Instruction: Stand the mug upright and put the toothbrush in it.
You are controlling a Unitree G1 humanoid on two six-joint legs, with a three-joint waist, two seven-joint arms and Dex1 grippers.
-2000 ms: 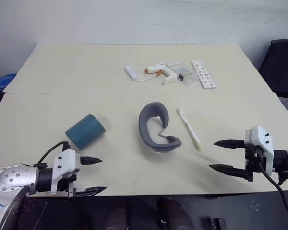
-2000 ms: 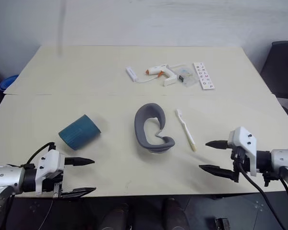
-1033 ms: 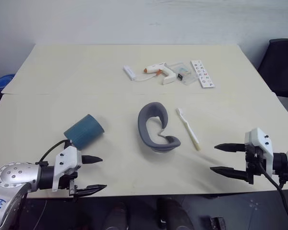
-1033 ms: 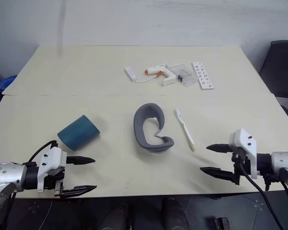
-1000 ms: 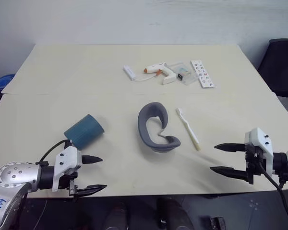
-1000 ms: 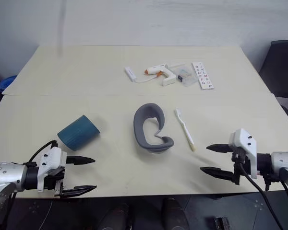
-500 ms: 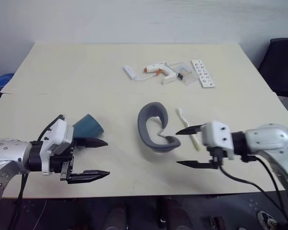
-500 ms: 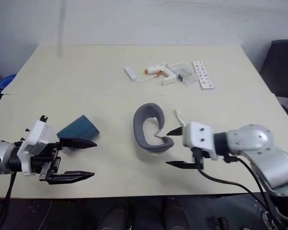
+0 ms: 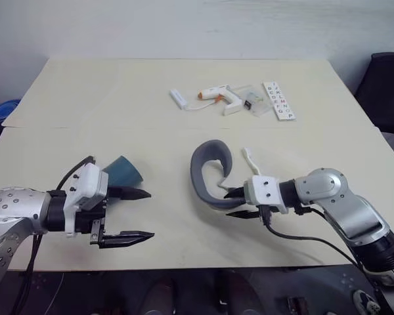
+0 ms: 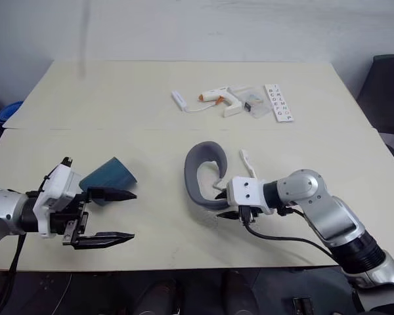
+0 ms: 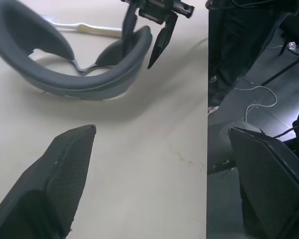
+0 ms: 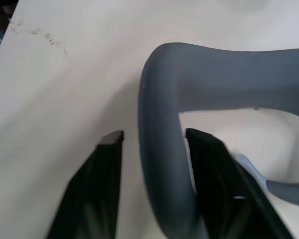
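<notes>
At the far left, a blue object (image 9: 1, 110) is seen on the floor beyond the edge of the table (image 9: 85, 85). The left gripper (image 9: 142, 214) is held above the near left part of the table, close to the front edge, and its two black fingers are spread wide with nothing between them. The mug (image 9: 123, 171) lies on its side just behind this gripper, partly hidden by the wrist, with its rim turned toward the left. Bare table is seen all around the mug toward the far side, and a wide free strip is left between the mug and the grey padded band (image 9: 209, 172).

The band lies near the middle of the table. Its near end is straddled by the right gripper (image 12: 154, 137): in the right wrist view one finger is seen on each side of the grey rim, drawn in close, but whether the band is really pressed cannot be told.

The toothbrush (image 9: 249, 157) lies just to the right of the band, with its bristle head pointing to the far side; its handle is covered by the right gripper's white body. To the right of it, the table is free up to the right edge, where a dark chair (image 9: 386, 85) stands.

At the far middle, well apart from the band, a short white stick (image 9: 178, 98), a glue gun (image 9: 218, 97), a clear packet (image 9: 251, 102) and a letter card (image 9: 278, 101) are grouped.
</notes>
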